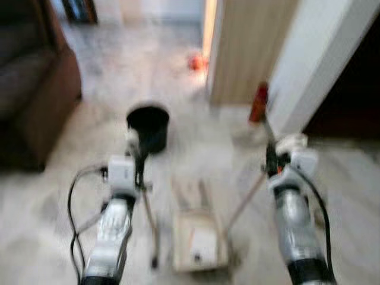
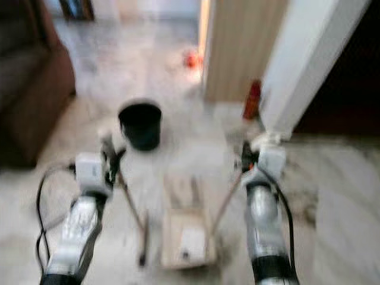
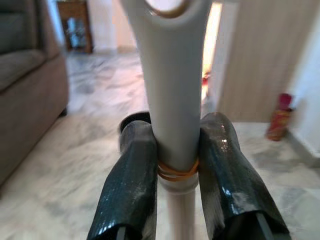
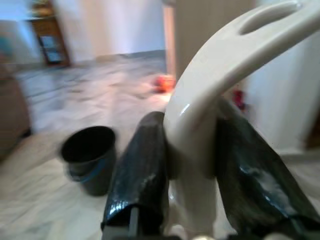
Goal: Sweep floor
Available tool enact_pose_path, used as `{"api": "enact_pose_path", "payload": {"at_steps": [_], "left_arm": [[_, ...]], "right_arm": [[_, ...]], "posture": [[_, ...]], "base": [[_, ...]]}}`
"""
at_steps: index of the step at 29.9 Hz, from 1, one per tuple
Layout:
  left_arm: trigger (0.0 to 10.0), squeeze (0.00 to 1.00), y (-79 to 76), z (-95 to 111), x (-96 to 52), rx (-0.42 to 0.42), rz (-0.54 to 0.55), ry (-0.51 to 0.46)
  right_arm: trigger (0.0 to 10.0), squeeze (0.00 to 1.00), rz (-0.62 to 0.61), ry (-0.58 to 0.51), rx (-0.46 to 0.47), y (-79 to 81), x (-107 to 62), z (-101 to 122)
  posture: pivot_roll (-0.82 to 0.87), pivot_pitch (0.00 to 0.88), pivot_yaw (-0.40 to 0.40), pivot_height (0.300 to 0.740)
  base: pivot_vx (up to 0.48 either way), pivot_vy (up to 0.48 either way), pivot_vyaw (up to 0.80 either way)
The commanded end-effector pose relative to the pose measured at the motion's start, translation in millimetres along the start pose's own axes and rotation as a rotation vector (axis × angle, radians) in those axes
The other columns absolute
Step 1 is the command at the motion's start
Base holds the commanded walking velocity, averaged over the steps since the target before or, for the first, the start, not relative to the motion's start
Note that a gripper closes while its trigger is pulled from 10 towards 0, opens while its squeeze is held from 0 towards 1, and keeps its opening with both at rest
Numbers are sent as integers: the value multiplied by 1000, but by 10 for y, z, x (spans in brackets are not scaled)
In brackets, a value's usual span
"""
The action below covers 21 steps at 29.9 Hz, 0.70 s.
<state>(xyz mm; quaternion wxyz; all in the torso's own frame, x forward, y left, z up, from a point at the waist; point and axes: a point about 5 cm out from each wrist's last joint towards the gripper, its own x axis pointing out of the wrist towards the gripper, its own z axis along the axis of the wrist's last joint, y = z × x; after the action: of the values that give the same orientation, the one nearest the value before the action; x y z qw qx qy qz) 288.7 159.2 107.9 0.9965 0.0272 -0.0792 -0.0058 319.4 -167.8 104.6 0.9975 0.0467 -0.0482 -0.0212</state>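
Observation:
My left gripper (image 1: 138, 155) is shut on the pale grey broom handle (image 3: 172, 100), which has a rubber band around it. The thin stick (image 1: 149, 219) slants down from it to the floor. My right gripper (image 1: 272, 159) is shut on the curved cream handle (image 4: 210, 100) of the long-handled dustpan. That handle's rod (image 1: 243, 202) runs down to the cream dustpan (image 1: 199, 237), which rests on the marble floor between my arms. The head views are blurred.
A black bucket (image 1: 148, 126) stands on the floor just ahead of my left gripper. A brown sofa (image 1: 29, 83) is on the left. A red bottle (image 1: 259, 102) stands by the white wall corner (image 1: 320, 53) on the right. A small orange object (image 1: 196, 61) lies farther off.

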Motion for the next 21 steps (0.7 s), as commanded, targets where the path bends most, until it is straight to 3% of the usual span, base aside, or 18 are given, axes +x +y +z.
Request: {"api": "enact_pose_path", "payload": {"at_steps": [1,21], "left_arm": [[10000,0,-9,87,35,13,-4,-46],[10000,0,8,101,47,17,5,-52]], "right_arm": [[10000,0,-10,-47,39,-12,21,87],[10000,0,1,-35,50,15,31,73]], "posture": [[-5,53,-33,740],[2,81,-36,740]], "base": [[352,0,494],[355,0,0]]}}
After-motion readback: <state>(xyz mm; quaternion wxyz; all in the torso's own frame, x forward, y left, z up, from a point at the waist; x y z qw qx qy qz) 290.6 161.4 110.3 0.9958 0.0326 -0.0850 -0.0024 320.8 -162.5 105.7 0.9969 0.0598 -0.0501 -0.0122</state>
